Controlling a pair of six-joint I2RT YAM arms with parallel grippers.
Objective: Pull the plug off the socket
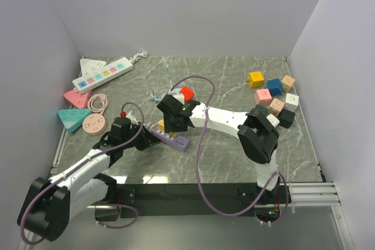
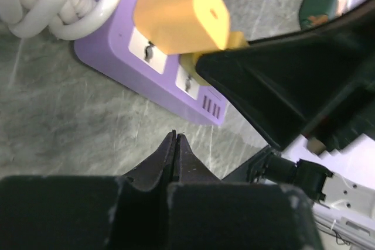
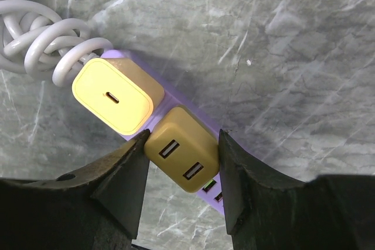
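Flat on the marble desk (image 1: 234, 80), left of centre: the lilac socket strip (image 1: 174, 140), coiled white cord (image 3: 41, 33) at one end, two plugs seated side by side. The right fingers (image 3: 126, 174) are clamped either side of the mustard twin-port plug (image 3: 183, 156), next to the paler yellow plug (image 3: 117, 98). The left fingers (image 2: 167, 156) are pressed together, holding nothing, tips just beside the strip.

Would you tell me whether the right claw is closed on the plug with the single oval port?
No, the right claw clamps the two-slot plug; the single-port plug sits ungripped beside it.
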